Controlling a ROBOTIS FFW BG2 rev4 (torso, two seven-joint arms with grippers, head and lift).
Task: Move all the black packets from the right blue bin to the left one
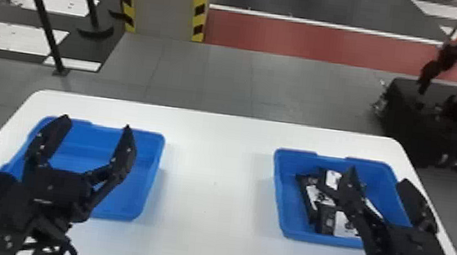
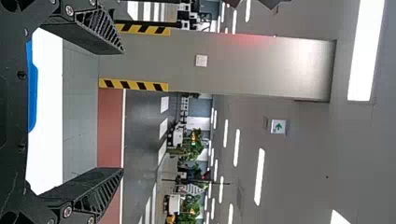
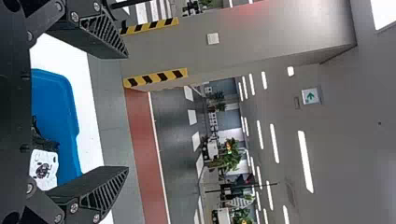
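My left gripper (image 1: 93, 132) stands open over the left blue bin (image 1: 154, 157), whose visible floor holds no packet. In the left wrist view the left gripper (image 2: 122, 111) has its two fingers wide apart with nothing between them. Above the right blue bin (image 1: 282, 209) is my right gripper (image 1: 378, 177), open, partly covering the packets. Several black packets with white labels, such as one packet (image 1: 326, 220), lie in that bin. The right wrist view shows the right gripper (image 3: 128, 112) holding nothing, with a white-labelled packet (image 3: 44, 165) in the bin beyond.
Both bins rest on a white table (image 1: 216, 177), with a wide stretch of tabletop between them. Behind the table are a pillar (image 1: 163, 2) with yellow-black edges, a black stand at the left and a dark wheeled machine (image 1: 438, 124) at the right.
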